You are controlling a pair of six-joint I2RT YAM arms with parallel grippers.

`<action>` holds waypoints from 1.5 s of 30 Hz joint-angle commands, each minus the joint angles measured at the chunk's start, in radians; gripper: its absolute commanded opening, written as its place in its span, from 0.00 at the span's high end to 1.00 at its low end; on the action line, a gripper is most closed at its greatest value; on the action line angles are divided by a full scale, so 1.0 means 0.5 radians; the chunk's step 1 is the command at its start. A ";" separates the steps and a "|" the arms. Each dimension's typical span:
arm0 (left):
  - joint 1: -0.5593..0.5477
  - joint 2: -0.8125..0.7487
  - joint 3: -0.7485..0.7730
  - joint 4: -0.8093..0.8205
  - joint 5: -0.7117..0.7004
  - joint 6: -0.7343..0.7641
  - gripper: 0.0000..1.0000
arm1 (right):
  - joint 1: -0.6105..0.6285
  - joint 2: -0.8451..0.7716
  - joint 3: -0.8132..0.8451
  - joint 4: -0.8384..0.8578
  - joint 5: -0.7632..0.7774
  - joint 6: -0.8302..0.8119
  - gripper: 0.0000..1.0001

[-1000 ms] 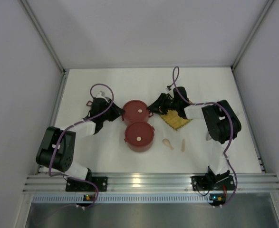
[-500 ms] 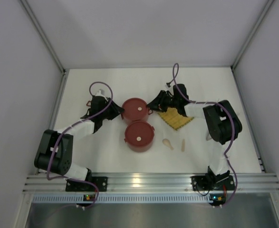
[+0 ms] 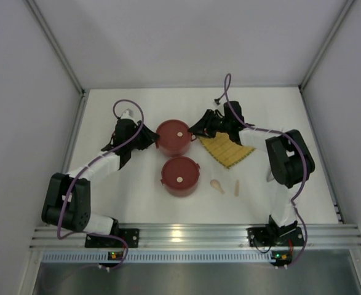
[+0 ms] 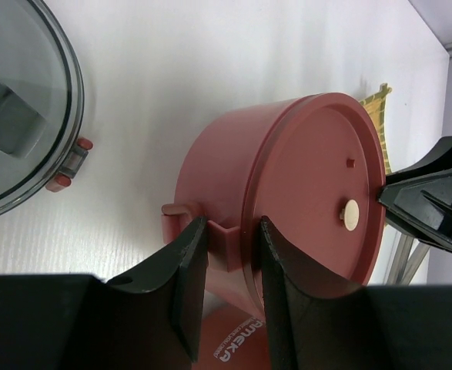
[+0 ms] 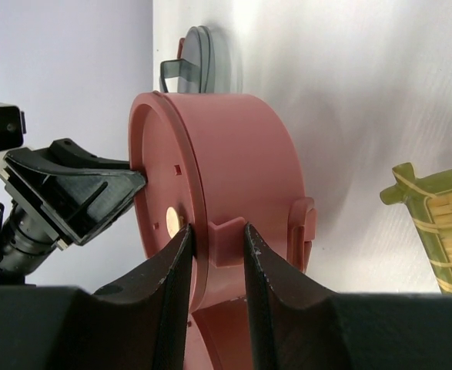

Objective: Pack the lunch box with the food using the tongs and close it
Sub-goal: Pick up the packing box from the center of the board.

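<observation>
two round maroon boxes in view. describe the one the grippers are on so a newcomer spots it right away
Two round maroon lidded boxes are one behind the other, the near one on the white table, the far one held up above it. Take the far box, left of the yellow woven mat. Unlike the near box, which stands free, it has the left gripper and right gripper clamped on its side handles.

Items in view: two maroon lunch box tiers, the far tier (image 3: 174, 136) and the near tier (image 3: 179, 176), each capped by one flat lid with one pale centre dot; one yellow woven mat (image 3: 228, 149); one beige spoon (image 3: 217, 185); one beige stick (image 3: 237, 187); one clear round lid (image 4: 18, 169); two grippers, left gripper (image 4: 227, 231) and right gripper (image 5: 214, 231).
</observation>
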 commanded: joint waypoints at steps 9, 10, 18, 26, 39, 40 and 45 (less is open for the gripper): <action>-0.044 -0.217 0.177 -0.106 0.079 0.076 1.00 | 0.046 -0.259 0.148 -0.052 -0.019 -0.065 1.00; -0.044 -0.233 0.199 -0.136 0.088 0.076 1.00 | 0.046 -0.283 0.151 -0.065 -0.019 -0.069 1.00; -0.081 -0.362 0.282 -0.243 0.119 0.085 1.00 | 0.049 -0.403 0.182 -0.148 -0.013 -0.087 1.00; -0.099 -0.490 0.306 -0.388 0.122 0.095 1.00 | 0.067 -0.554 0.164 -0.279 0.009 -0.130 1.00; -0.127 -0.819 0.199 -0.676 0.244 0.138 1.00 | 0.156 -0.891 -0.091 -0.442 0.094 -0.170 1.00; -0.127 -0.846 0.178 -0.685 0.250 0.138 1.00 | 0.175 -0.934 -0.103 -0.488 0.110 -0.182 1.00; -0.139 -1.043 0.049 -0.786 0.269 0.135 1.00 | 0.236 -1.084 -0.241 -0.571 0.211 -0.228 1.00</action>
